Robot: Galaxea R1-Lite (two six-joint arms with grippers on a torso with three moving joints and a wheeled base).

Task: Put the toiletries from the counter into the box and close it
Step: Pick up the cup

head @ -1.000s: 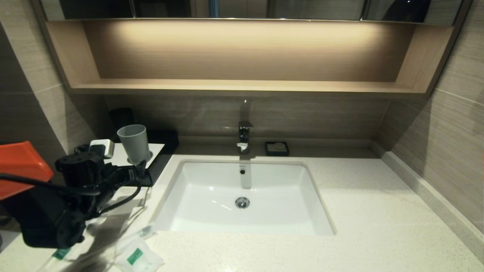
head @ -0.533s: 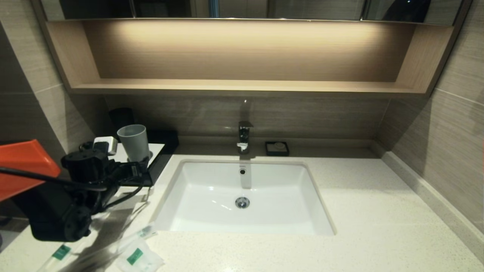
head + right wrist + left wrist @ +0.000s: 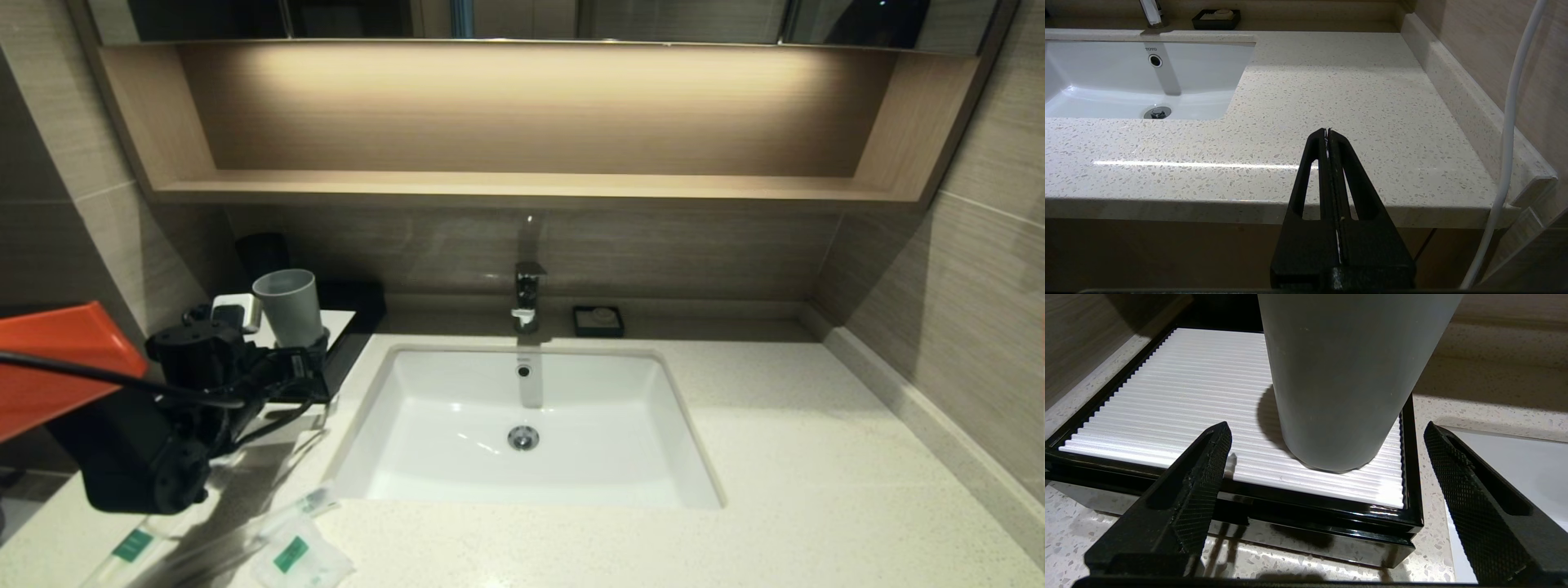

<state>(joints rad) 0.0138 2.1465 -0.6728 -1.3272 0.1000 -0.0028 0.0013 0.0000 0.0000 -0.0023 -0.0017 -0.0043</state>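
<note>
Left gripper (image 3: pixel 1327 445) sits at the front edge of the low black rectangular box (image 3: pixel 1331 526) with the white ribbed top panel, jaws spread wide, holding nothing, either side of a grey plastic cup (image 3: pixel 1347 375) standing on that panel. Two clear-wrapped sticks (image 3: pixel 131 545) and a small square white sachet (image 3: pixel 298 557) lie on the speckled off-white stone counter (image 3: pixel 816 457) near its front left edge. Right gripper (image 3: pixel 1329 136) hangs off the counter's front edge, jaws pressed together, empty.

One grey plastic cup (image 3: pixel 289 306), one low black box (image 3: pixel 343 347), two wrapped sticks (image 3: pixel 131 545), one square white sachet (image 3: pixel 298 558).
</note>
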